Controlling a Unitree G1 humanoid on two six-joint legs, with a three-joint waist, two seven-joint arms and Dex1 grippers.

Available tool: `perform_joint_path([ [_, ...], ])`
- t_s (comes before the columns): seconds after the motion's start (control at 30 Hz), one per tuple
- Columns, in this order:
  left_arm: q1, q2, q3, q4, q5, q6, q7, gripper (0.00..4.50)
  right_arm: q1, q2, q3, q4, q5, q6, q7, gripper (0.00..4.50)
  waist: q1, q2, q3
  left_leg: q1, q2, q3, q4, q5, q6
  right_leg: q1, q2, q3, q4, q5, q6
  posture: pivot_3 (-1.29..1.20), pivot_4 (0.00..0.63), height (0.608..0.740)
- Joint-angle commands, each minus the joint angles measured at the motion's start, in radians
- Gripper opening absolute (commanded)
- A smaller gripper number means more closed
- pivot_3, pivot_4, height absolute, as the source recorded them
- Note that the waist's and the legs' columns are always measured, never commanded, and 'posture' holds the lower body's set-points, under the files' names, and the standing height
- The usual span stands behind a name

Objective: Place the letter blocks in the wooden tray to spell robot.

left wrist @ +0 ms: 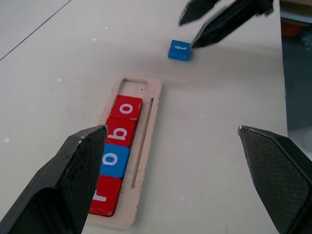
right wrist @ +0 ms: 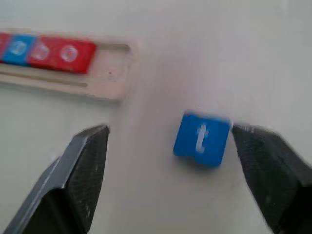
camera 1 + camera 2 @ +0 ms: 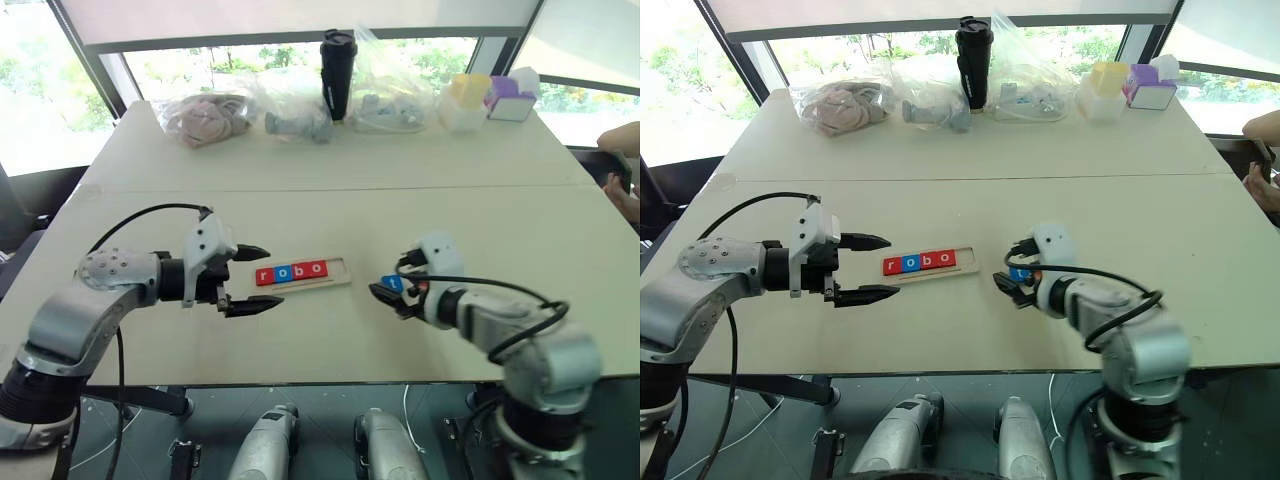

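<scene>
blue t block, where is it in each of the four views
Left eye: blue t block on the table beside the right gripper.
Right eye: beside that gripper.
Left wrist: beyond the tray's empty end.
Right wrist: between the fingers.
Shared landmark: the wooden tray.

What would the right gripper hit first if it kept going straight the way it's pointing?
Probably the blue t block, lying on the table between the open right gripper's fingers. Past it sits the wooden tray's empty end slot, though depth is hard to judge.
</scene>
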Motion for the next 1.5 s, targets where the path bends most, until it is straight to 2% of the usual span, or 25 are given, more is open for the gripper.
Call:
perform_joint_path([
  [0.03, -0.019, 0.012, 0.019, -0.008, -0.003, -0.025, -0.024, 4.5, 0.069, -0.207, 0.037, 0.106, 0.015, -0.431, 0.32, 4.21, 0.002, 0.0, 0.0, 0.0, 0.0, 0.0, 0.0, 0.0, 0.001, 0.001, 0.0, -0.001, -0.001, 0.0, 0.0, 0.0, 0.15, 0.74],
  [0.13, -0.027, 0.014, 0.011, -0.004, 0.001, -0.029, -0.039, 4.5, 0.09, -0.293, 0.08, 0.254, -0.022, -0.626, 0.398, 4.21, -0.001, -0.001, 0.0, 0.0, 0.001, 0.0, -0.001, -0.001, 0.002, 0.004, 0.001, -0.003, -0.006, 0.001, -0.001, 0.0, 0.15, 0.74],
  [0.2, -0.041, 0.018, 0.004, 0.002, 0.006, -0.038, -0.055, 4.5, 0.047, -0.331, 0.156, 0.463, -0.084, -0.842, 0.513, 4.21, -0.004, -0.001, 0.0, 0.0, 0.001, 0.002, 0.0, -0.002, 0.003, 0.003, 0.0, -0.001, -0.007, 0.002, -0.002, 0.0, 0.15, 0.74],
  [0.33, -0.053, 0.019, -0.006, 0.002, 0.014, -0.043, -0.069, 4.5, -0.11, -0.302, 0.267, 0.778, -0.153, -1.08, 0.627, 4.21, -0.004, -0.001, 0.001, 0.0, 0.001, 0.007, 0.001, -0.001, 0.004, 0.003, 0.0, 0.0, -0.007, 0.004, -0.001, 0.0, 0.15, 0.74],
  [0.53, -0.02, 0.011, 0.006, -0.036, 0.017, -0.027, -0.045, 4.5, -0.224, -0.27, 0.35, 1.009, -0.211, -1.244, 0.746, 4.21, 0.004, -0.002, 0.001, 0.0, 0.002, 0.007, 0.001, -0.002, 0.004, 0.003, 0.001, 0.0, -0.007, 0.005, 0.002, 0.0, 0.15, 0.74],
  [0.8, 0.032, 0.012, 0.033, -0.075, 0.003, -0.011, -0.006, 4.5, -0.256, -0.262, 0.376, 1.108, -0.247, -1.343, 0.8, 4.21, 0.002, -0.002, 0.002, 0.0, 0.001, 0.007, 0.001, -0.002, 0.005, 0.003, 0.0, 0.001, -0.009, 0.006, 0.003, 0.0, 0.15, 0.74],
  [0.9, 0.037, 0.011, 0.033, -0.077, 0.005, -0.011, 0.003, 4.5, -0.265, -0.249, 0.381, 1.149, -0.267, -1.388, 0.79, 3.44, -0.001, -0.002, 0.002, 0.0, 0.001, 0.007, 0.001, -0.002, 0.004, 0.003, 0.001, 0.001, -0.008, 0.006, 0.002, 0.0, 0.15, 0.74],
  [1.03, 0.044, 0.019, 0.044, -0.071, 0.006, -0.014, 0.009, 4.5, -0.269, -0.238, 0.369, 1.15, -0.263, -1.391, 0.789, 1.36, 0.001, -0.002, 0.002, 0.0, 0.001, 0.007, 0.001, -0.002, 0.005, 0.003, 0.001, 0.002, -0.008, 0.006, 0.002, 0.0, 0.15, 0.74],
  [1.07, 0.046, 0.021, 0.046, -0.07, 0.007, -0.014, 0.009, 4.5, -0.27, -0.237, 0.366, 1.147, -0.26, -1.386, 0.789, 1.1, 0.001, -0.002, 0.002, 0.0, 0.001, 0.007, 0.001, -0.002, 0.005, 0.003, 0.001, 0.002, -0.008, 0.007, 0.004, 0.0, 0.15, 0.74],
  [1.3, 0.05, 0.032, 0.061, -0.039, 0.021, -0.03, 0.0, 4.5, -0.315, -0.233, 0.341, 1.076, -0.229, -1.308, 0.785, 1.11, 0.001, -0.002, 0.002, 0.0, 0.001, 0.008, 0.002, -0.002, 0.005, 0.003, 0.001, 0.002, -0.008, 0.007, 0.004, 0.0, 0.15, 0.74],
  [1.5, 0.028, 0.032, 0.054, 0.003, 0.036, -0.046, 0.001, 4.5, -0.437, -0.141, 0.396, 1.116, -0.266, -1.299, 0.765, 1.11, -0.003, -0.002, 0.002, 0.001, 0.002, 0.008, 0.002, -0.002, 0.004, 0.002, 0.002, 0.003, -0.007, 0.008, 0.004, 0.0, 0.15, 0.74],
])
